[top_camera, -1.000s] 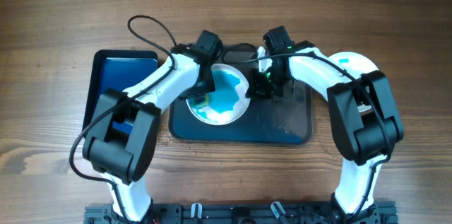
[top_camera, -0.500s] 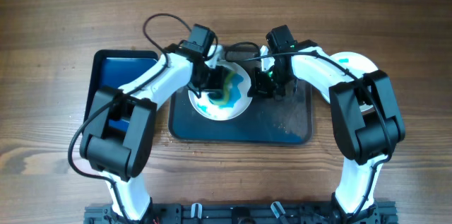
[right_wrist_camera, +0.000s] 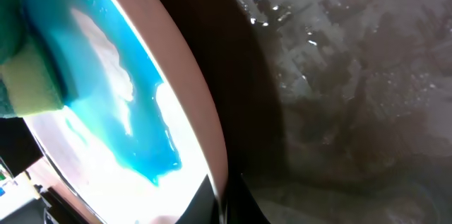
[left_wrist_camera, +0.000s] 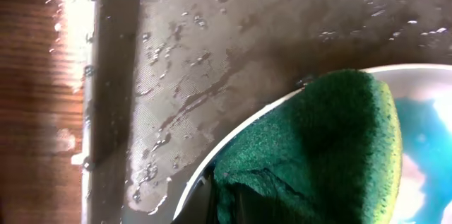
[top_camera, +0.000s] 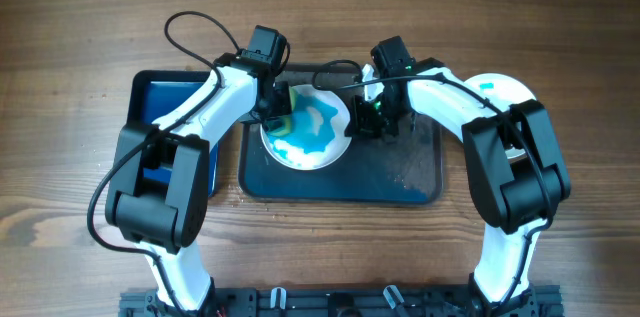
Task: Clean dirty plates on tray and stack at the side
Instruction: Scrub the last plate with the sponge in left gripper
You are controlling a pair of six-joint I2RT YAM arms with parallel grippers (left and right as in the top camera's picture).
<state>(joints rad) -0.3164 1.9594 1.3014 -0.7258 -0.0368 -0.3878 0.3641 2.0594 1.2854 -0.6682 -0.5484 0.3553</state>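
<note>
A round white plate (top_camera: 312, 142) smeared with blue lies on the left half of the dark tray (top_camera: 410, 172). My left gripper (top_camera: 277, 120) is shut on a green and yellow sponge (top_camera: 284, 123) and presses it on the plate's left rim; the sponge fills part of the left wrist view (left_wrist_camera: 318, 153). My right gripper (top_camera: 365, 119) is shut on the plate's right rim, and its fingers pinch the edge in the right wrist view (right_wrist_camera: 224, 196). The blue smear shows in that view (right_wrist_camera: 106, 83). Another white plate with a blue mark (top_camera: 497, 87) lies on the table to the right, partly under my right arm.
A smaller black tray with a blue inside (top_camera: 165, 107) lies to the left of the dark tray. The dark tray's surface is wet (left_wrist_camera: 191, 61). Wooden table all round. A cable loops over the left arm.
My left gripper has slid the sponge from the plate's middle to its upper left rim. The blue smear is spread differently. The right gripper has stayed on the rim.
</note>
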